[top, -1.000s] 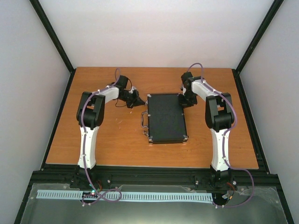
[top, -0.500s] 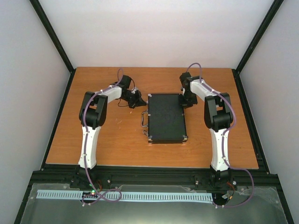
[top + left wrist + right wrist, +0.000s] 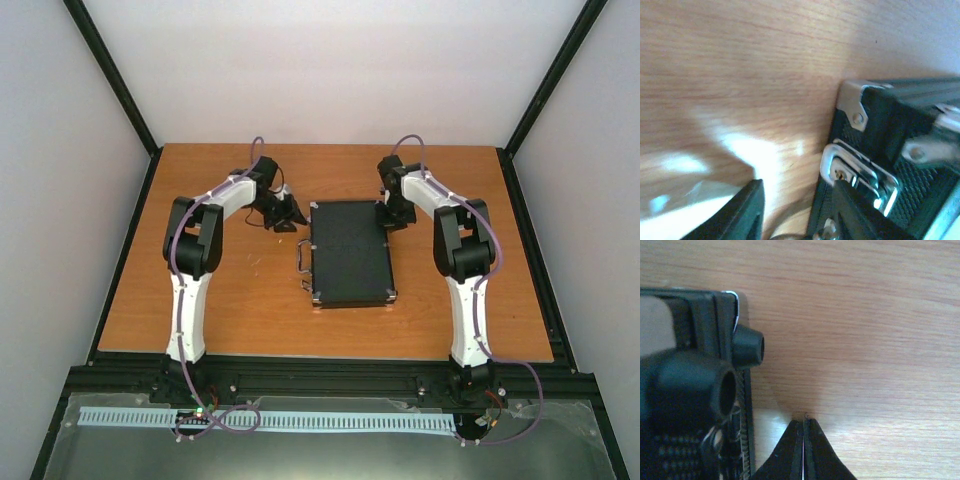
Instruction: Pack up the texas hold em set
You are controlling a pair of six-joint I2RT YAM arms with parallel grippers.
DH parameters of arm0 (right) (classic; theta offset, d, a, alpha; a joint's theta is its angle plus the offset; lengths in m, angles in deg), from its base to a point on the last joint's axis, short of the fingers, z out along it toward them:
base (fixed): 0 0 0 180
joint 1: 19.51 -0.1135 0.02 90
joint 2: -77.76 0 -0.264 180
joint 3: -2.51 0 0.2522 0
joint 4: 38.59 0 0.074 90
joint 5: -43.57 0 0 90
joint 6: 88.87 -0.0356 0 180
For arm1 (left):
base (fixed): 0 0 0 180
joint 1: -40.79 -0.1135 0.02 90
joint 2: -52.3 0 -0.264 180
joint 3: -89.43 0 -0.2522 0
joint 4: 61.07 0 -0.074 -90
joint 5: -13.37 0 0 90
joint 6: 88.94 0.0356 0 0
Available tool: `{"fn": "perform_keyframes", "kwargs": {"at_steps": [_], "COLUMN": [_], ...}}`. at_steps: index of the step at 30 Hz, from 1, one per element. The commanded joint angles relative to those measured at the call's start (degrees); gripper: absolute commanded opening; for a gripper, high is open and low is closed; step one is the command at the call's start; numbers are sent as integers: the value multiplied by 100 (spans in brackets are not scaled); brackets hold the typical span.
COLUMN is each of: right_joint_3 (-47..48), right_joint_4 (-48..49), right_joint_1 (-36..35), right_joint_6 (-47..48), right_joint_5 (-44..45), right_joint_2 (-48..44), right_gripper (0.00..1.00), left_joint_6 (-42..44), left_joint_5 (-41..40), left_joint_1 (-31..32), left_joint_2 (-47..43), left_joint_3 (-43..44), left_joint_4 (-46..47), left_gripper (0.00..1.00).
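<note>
Case count: one flat black case (image 3: 350, 255) was seen, lying shut at the middle of the worktop (image 3: 200, 290).
Handle count: one metal handle (image 3: 300, 262) was counted, on the case's left edge.
Arm count: two arms were counted, one on either side of the case.
Left claw (image 3: 288, 214): it was placed just beside the case's far-left corner. In the left wrist view its two fingers (image 3: 742, 215) stood apart, with nothing gripped between them.
Right claw (image 3: 386, 214): it was placed at the case's far-right corner. In the right wrist view its fingers (image 3: 790, 452) were pressed together, with nothing between them.
Fittings counted up close: two metal corner caps (image 3: 854, 102) and one metal latch (image 3: 860, 172) were shown in the left wrist view.
Hidden: the inside of the case was covered by its lid, so its contents could not be told.
Cut off: in both wrist views only a part of the case was framed, and only the finger ends were shown.
Hard to make out: two rounded black knobs (image 3: 747, 347) at the case's edge were blurred in the right wrist view. Whether either claw touched the case could not be told.
</note>
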Motion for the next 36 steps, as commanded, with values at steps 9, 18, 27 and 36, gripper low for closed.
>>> {"fn": "perform_keyframes", "kwargs": {"at_steps": [9,18,27,36], "right_joint_3": [109,-247,-488,-746], "right_joint_4": [146,279,373,533], "right_joint_1": [-278,-265,-264,-262], "right_joint_6": [108,266,293,223], "right_joint_5": [-618,-614,-636,-687], "right_joint_2": [167,-79,-227,-361], "right_gripper": [3,3,3,3], "left_joint_6": [1586,1865,1242,1159], "left_joint_5": [-298,-90,-382,-737], "left_joint_1": [-157,588,1426,1486], "left_joint_2": [-2533,-3762,-3731,-3528], "left_joint_3": [-1070,-3298,-3728,-3997], "left_joint_4": [-796,-161,332,203], "left_gripper": [29,1,1,1]}}
